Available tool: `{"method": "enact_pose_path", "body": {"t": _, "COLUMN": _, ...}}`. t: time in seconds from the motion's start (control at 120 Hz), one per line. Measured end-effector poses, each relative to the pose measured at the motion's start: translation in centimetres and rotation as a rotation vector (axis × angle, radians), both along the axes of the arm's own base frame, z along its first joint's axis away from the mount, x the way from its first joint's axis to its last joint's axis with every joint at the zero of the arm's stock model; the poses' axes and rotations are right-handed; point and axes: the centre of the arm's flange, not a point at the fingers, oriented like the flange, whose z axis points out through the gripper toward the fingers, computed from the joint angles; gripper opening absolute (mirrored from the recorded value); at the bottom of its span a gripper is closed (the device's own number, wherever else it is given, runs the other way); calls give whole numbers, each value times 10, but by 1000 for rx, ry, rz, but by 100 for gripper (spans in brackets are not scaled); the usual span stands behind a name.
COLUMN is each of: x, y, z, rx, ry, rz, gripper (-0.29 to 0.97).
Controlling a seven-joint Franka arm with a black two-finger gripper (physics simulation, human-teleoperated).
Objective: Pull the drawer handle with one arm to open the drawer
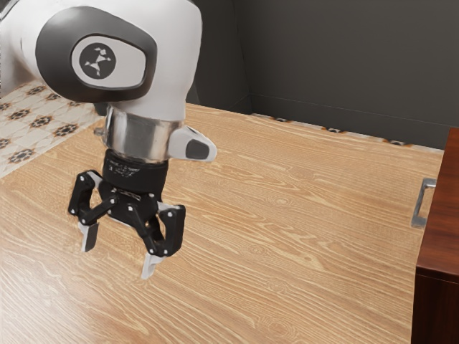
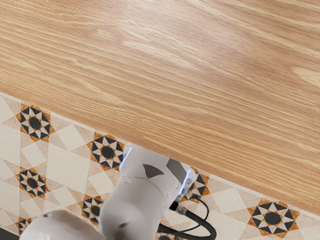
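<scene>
A dark reddish-brown wooden cabinet (image 1: 439,244) stands at the exterior view's right edge. On its front hangs a grey metal drawer handle (image 1: 422,203), a vertical bar. My black gripper (image 1: 120,251) hovers above the wooden table (image 1: 287,229) at the exterior view's lower left, far from the handle. Its light-tipped fingers (image 1: 151,266) are spread apart with nothing between them. The drawer front shows only as a thin edge, so I cannot tell how far out it stands.
Patterned floor tiles (image 1: 36,125) lie beyond the table's left edge, also seen beside my arm's base (image 2: 145,195) in the wrist view. A dark wall (image 1: 344,57) closes the back. Bare tabletop stretches between gripper and cabinet.
</scene>
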Motion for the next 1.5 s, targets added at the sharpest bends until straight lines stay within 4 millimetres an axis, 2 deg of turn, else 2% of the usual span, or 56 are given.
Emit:
{"method": "enact_pose_path", "body": {"t": 0.133, "x": 23, "y": 0, "z": 6, "rx": 31, "ry": -196, "rz": 213, "gripper": 68}}
{"method": "enact_pose_path", "body": {"t": 0.233, "x": 25, "y": -24, "z": 20, "rx": 46, "ry": -292, "rz": 295, "gripper": 68}}
{"method": "enact_pose_path", "body": {"t": 0.283, "x": 46, "y": -32, "z": 22, "rx": 74, "ry": -337, "rz": 356, "gripper": 68}}
{"method": "enact_pose_path", "body": {"t": 0.383, "x": 102, "y": -45, "z": -5, "rx": 108, "ry": -406, "rz": 452, "gripper": 68}}
{"method": "enact_pose_path", "body": {"t": 0.475, "x": 163, "y": -20, "z": -24, "rx": 82, "ry": -484, "rz": 550, "gripper": 68}}
{"method": "enact_pose_path", "body": {"t": 0.533, "x": 185, "y": -10, "z": -26, "rx": 34, "ry": -526, "rz": 580, "gripper": 68}}
{"method": "enact_pose_path", "body": {"t": 0.567, "x": 185, "y": -8, "z": -21, "rx": 10, "ry": -549, "rz": 582, "gripper": 68}}
{"method": "enact_pose_path", "body": {"t": 0.608, "x": 181, "y": -18, "z": -17, "rx": -6, "ry": -570, "rz": 566, "gripper": 68}}
{"method": "enact_pose_path", "body": {"t": 0.692, "x": 188, "y": -22, "z": -24, "rx": -17, "ry": -589, "rz": 558, "gripper": 68}}
{"method": "enact_pose_path", "body": {"t": 0.783, "x": 212, "y": -18, "z": -47, "rx": -35, "ry": -586, "rz": 558, "gripper": 68}}
{"method": "enact_pose_path", "body": {"t": 0.817, "x": 223, "y": -22, "z": -50, "rx": -57, "ry": -597, "rz": 551, "gripper": 68}}
{"method": "enact_pose_path", "body": {"t": 0.883, "x": 245, "y": -27, "z": -68, "rx": -104, "ry": -609, "rz": 535, "gripper": 68}}
{"method": "enact_pose_path", "body": {"t": 0.95, "x": 257, "y": -27, "z": -76, "rx": -148, "ry": -630, "rz": 520, "gripper": 68}}
{"method": "enact_pose_path", "body": {"t": 1.008, "x": 255, "y": -37, "z": -69, "rx": -181, "ry": -651, "rz": 481, "gripper": 68}}
{"method": "enact_pose_path", "body": {"t": 1.133, "x": 258, "y": -41, "z": -66, "rx": -216, "ry": -685, "rz": 411, "gripper": 68}}
{"method": "enact_pose_path", "body": {"t": 1.208, "x": 268, "y": -43, "z": -76, "rx": -235, "ry": -696, "rz": 373, "gripper": 68}}
{"method": "enact_pose_path", "body": {"t": 1.292, "x": 275, "y": -59, "z": -89, "rx": -272, "ry": -705, "rz": 318, "gripper": 68}}
{"method": "enact_pose_path", "body": {"t": 1.4, "x": 276, "y": -77, "z": -89, "rx": -308, "ry": -733, "rz": 249, "gripper": 68}}
{"method": "enact_pose_path", "body": {"t": 1.5, "x": 277, "y": -84, "z": -86, "rx": -328, "ry": -758, "rz": 207, "gripper": 68}}
